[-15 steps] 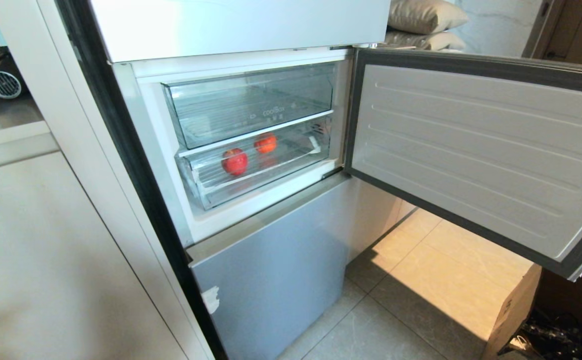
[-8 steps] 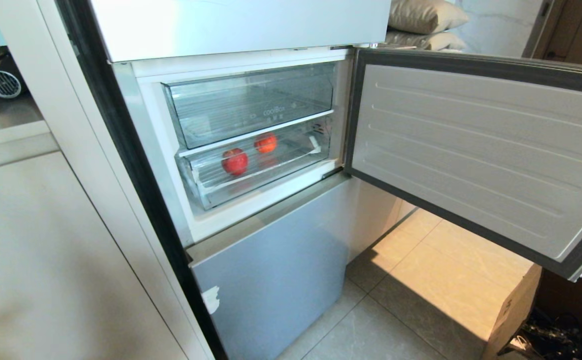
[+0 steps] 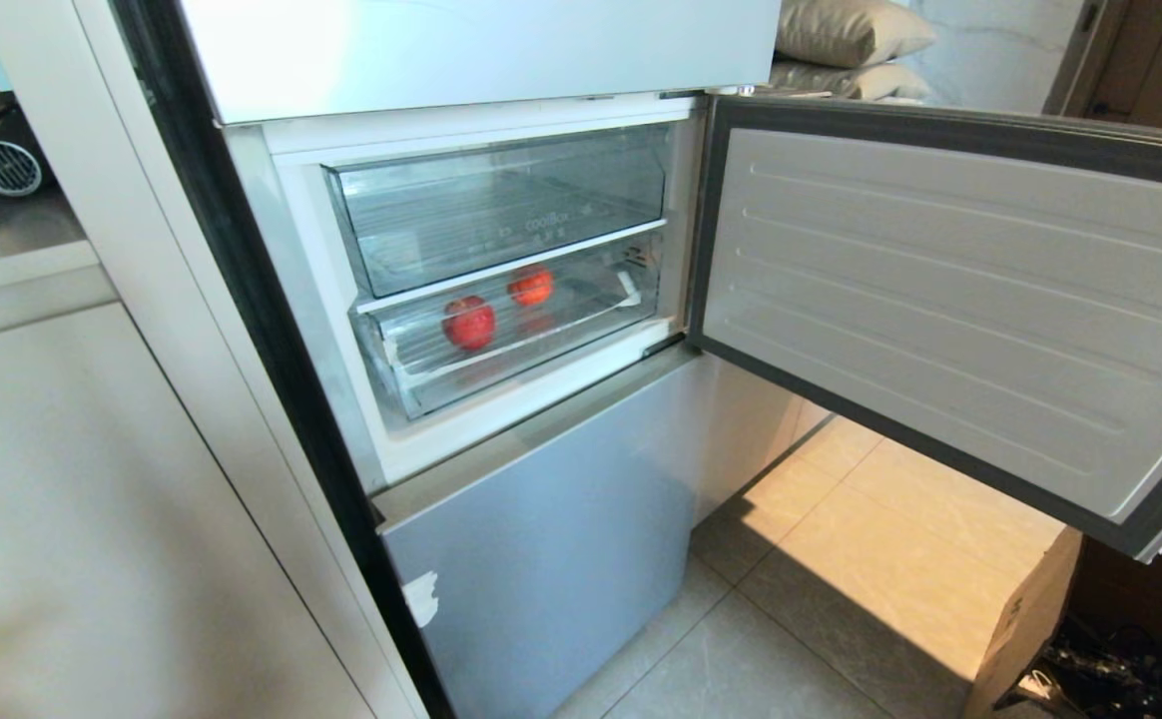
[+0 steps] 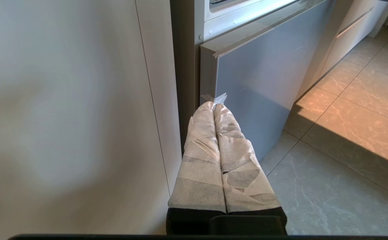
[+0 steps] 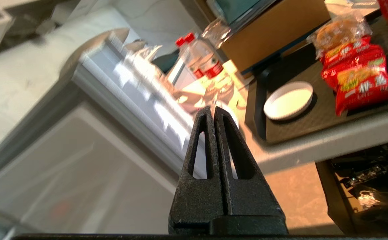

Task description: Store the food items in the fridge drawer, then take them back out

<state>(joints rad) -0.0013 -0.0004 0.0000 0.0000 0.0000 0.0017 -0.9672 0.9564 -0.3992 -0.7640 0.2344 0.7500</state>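
A refrigerator's middle compartment stands open, its ribbed inner door (image 3: 950,310) swung wide to the right above tiled floor (image 3: 841,599). Inside, an empty clear bin with faint lettering (image 3: 501,210) sits over the fridge drawer (image 3: 516,335), a shallow transparent tray pushed in, holding two fruits: a red one (image 3: 468,322) toward the front left and a red-orange one (image 3: 531,287) farther back and to its right, apart from each other. Below, the pale-blue lower door (image 3: 541,559) is closed. Fruits, drawer and door sit exactly as they did a second earlier. Neither arm appears in the head view. The left gripper (image 4: 214,106), its cloth-wrapped fingers pressed together and empty, hangs low beside that lower door; the right gripper (image 5: 211,111), black fingers clenched on nothing, points toward a dark tray (image 5: 300,126) holding a white dish (image 5: 288,100) and red snack packets (image 5: 360,78).
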